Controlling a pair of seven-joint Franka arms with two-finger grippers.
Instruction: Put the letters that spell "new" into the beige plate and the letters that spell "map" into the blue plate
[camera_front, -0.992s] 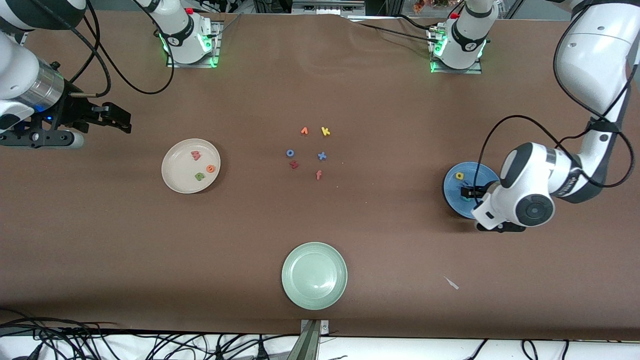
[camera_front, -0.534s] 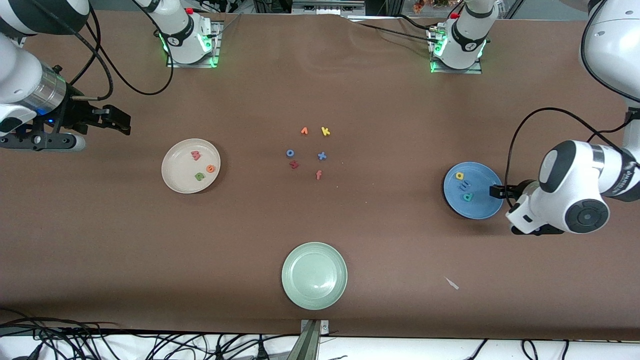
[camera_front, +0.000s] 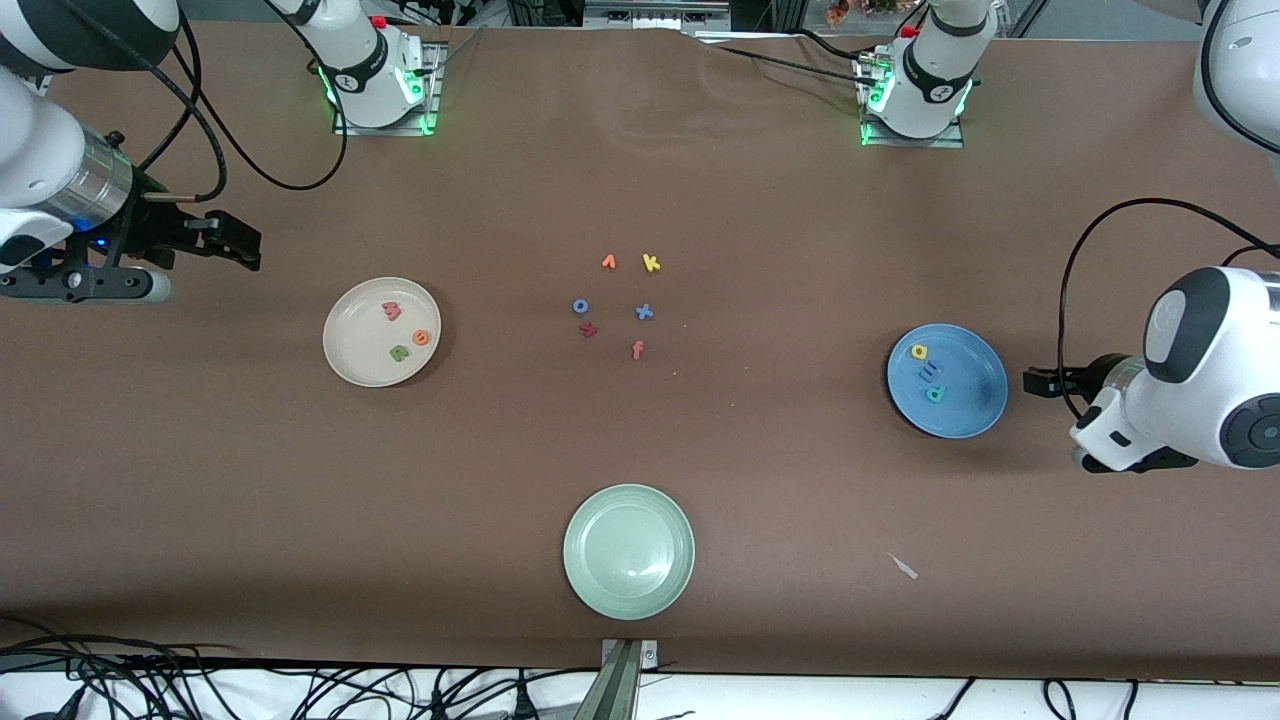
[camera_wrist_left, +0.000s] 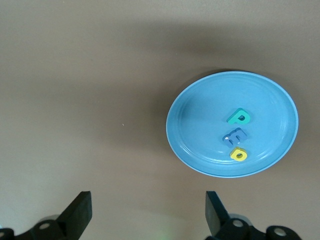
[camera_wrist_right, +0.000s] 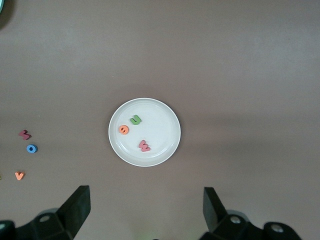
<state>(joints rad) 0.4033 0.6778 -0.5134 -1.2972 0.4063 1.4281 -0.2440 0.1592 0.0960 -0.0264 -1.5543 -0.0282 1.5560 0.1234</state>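
Observation:
The beige plate (camera_front: 355, 352) (camera_wrist_right: 161, 125) holds the pinkish-red w (camera_front: 391, 311) (camera_wrist_right: 144, 146), the orange e (camera_front: 421, 337) (camera_wrist_right: 123, 130) and the green n (camera_front: 400, 352) (camera_wrist_right: 135, 120). In the blue plate (camera_front: 977, 402) (camera_wrist_left: 200, 125) lie the yellow a (camera_front: 919, 351) (camera_wrist_left: 238, 154), the purple-blue m (camera_front: 931, 370) (camera_wrist_left: 234, 136) and the teal p (camera_front: 936, 394) (camera_wrist_left: 239, 117). My left gripper (camera_front: 1030, 383) (camera_wrist_left: 147, 210) is open and empty over bare table beside the blue plate, at the left arm's end. My right gripper (camera_front: 242, 246) (camera_wrist_right: 145, 207), also open and empty, waits beside the beige plate at the right arm's end.
Loose letters lie mid-table: orange v (camera_front: 608, 262), yellow k (camera_front: 651, 263), blue o (camera_front: 580, 306), blue x (camera_front: 644, 312), dark red z (camera_front: 589, 329), orange-red f (camera_front: 637, 349). A pale green plate (camera_front: 628, 590) sits nearest the front camera. A white scrap (camera_front: 903, 566) lies beside it.
My left arm has drawn back from over the blue plate toward its own end of the table, uncovering the three letters in it. The right arm has barely moved.

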